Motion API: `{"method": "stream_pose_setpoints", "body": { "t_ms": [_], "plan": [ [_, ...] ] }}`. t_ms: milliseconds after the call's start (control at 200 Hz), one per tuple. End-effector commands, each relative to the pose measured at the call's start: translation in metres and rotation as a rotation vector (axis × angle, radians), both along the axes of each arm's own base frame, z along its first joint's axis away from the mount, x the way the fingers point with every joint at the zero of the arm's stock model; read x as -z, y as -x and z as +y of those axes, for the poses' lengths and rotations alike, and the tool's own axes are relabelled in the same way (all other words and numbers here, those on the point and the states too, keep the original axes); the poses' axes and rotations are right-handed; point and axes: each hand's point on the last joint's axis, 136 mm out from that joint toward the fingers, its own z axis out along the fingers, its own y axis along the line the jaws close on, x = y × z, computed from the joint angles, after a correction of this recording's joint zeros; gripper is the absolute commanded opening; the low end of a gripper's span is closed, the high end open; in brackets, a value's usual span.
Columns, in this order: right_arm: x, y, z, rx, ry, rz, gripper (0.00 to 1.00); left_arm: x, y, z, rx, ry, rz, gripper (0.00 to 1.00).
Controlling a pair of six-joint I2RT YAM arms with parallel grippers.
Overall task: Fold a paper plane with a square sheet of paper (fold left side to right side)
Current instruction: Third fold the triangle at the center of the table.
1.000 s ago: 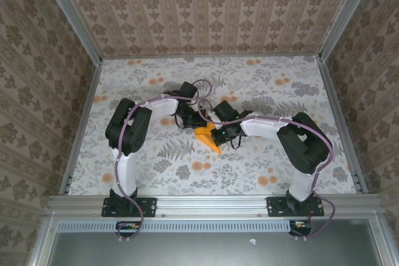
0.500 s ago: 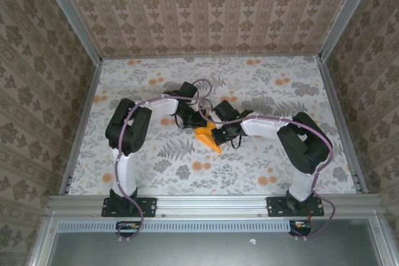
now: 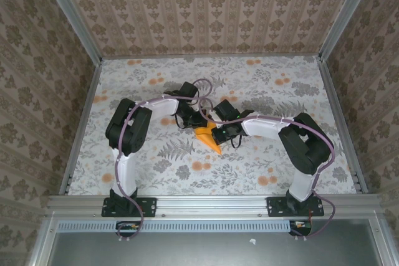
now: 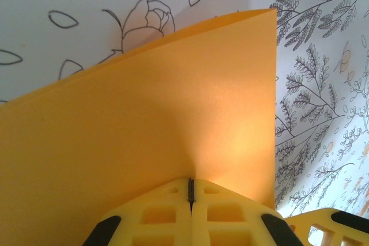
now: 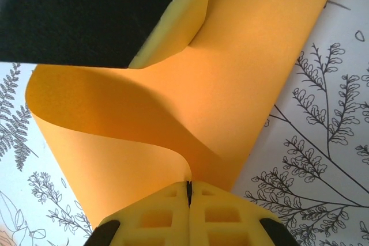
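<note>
Left gripper (image 4: 190,189) and right gripper (image 5: 188,190), both closed tight on the square sheet of paper (image 4: 144,119), orange, curled.

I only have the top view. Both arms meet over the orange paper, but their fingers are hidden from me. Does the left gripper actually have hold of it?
Observer: Yes. In the left wrist view the left gripper is shut on the paper, with its fingertips meeting on the sheet's near edge.
Operator: Does the sheet lie flat on the right side?
Observer: No. Just ahead of the right gripper it curls over in a loose bend, with no crease pressed in.
</note>
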Motion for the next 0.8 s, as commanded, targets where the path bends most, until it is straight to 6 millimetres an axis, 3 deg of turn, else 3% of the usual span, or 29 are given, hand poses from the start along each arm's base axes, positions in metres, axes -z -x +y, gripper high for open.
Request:
{"method": "stream_pose_setpoints", "body": {
  "t_ms": [0, 795],
  "plan": [
    [-0.014, -0.006, -0.003, 0.026, -0.01, -0.034, 0.0, 0.012, 0.003, 0.005, 0.016, -0.053, 0.007, 0.04],
    [0.007, -0.002, -0.014, 0.033, 0.065, 0.002, 0.0, 0.011, 0.003, 0.005, 0.018, -0.059, 0.004, 0.04]
  ]
}}
